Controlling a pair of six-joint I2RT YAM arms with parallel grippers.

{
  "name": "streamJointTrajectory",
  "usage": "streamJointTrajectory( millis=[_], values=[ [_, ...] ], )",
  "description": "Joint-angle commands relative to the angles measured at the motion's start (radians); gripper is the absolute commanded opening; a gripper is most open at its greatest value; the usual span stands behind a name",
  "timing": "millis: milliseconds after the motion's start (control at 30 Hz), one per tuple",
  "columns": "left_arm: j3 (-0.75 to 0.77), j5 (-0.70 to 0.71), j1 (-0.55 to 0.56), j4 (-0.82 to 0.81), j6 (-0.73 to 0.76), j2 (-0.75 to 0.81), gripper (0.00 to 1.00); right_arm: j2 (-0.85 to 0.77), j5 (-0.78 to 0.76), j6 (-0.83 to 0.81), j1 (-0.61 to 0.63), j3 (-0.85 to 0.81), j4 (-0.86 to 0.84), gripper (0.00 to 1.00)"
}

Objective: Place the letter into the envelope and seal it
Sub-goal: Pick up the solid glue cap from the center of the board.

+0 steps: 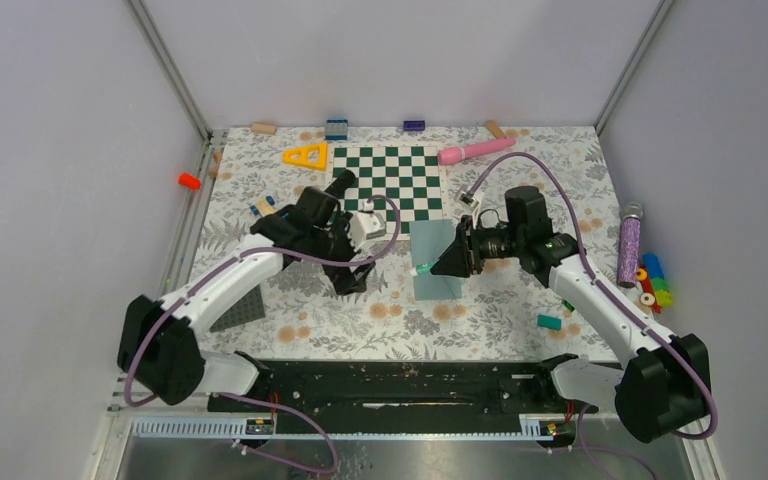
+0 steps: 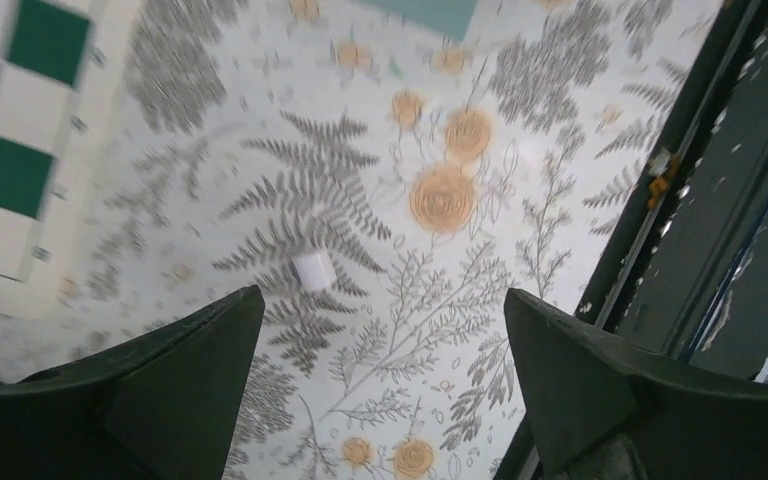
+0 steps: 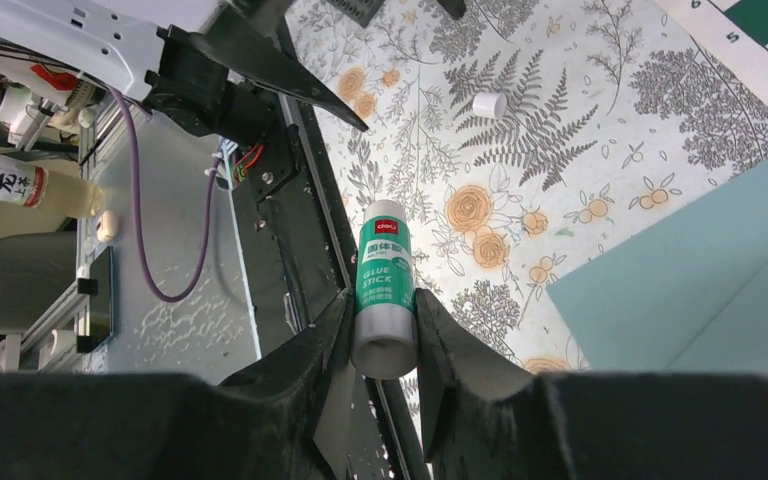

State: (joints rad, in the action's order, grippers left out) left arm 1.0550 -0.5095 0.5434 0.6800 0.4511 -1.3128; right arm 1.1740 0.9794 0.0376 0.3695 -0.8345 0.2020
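Right wrist view: my right gripper [image 3: 382,322] is clamped on a glue stick [image 3: 384,270], hovering at the envelope's left edge. The envelope [image 3: 690,290] lies flat on the floral table [image 1: 520,290], just nearer than the chessboard's [image 1: 385,178] right corner. My left gripper [image 2: 382,300] hangs with fingers wide apart above a small white cap [image 2: 312,270], left of the envelope.

- I am reading "deli" near the far end of the glue stick [image 3: 385,285], then a row of Chinese characters, then "GLUE STICK" in white on its green label.
- I am picking out the digits 5 and 4 along the chessboard [image 3: 760,55] border.
- I am seeing bold black Chinese characters on the bottle [image 3: 20,185] label.
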Motion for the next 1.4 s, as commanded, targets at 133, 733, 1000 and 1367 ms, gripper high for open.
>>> streamJointTrajectory(
  millis=[133, 733, 1000, 1367],
  values=[
    [-0.066, 0.159, 0.001, -0.113, 0.043, -0.068, 0.85, -0.025, -0.003, -0.031, -0.02, 0.024, -0.03, 0.0],
    [-0.032, 0.346, 0.073, -0.14, -0.041, -0.294, 0.39, -0.043, 0.022, -0.019, -0.061, 0.045, -0.069, 0.02],
    [-0.027, 0.341, 0.092, -0.097, -0.04, -0.325, 0.36, -0.04, 0.027, -0.015, -0.062, 0.043, -0.071, 0.03],
    [-0.036, 0.355, 0.11, -0.094, -0.047, -0.364, 0.31, -0.036, 0.028, -0.008, -0.064, 0.045, -0.075, 0.04]
  ],
)
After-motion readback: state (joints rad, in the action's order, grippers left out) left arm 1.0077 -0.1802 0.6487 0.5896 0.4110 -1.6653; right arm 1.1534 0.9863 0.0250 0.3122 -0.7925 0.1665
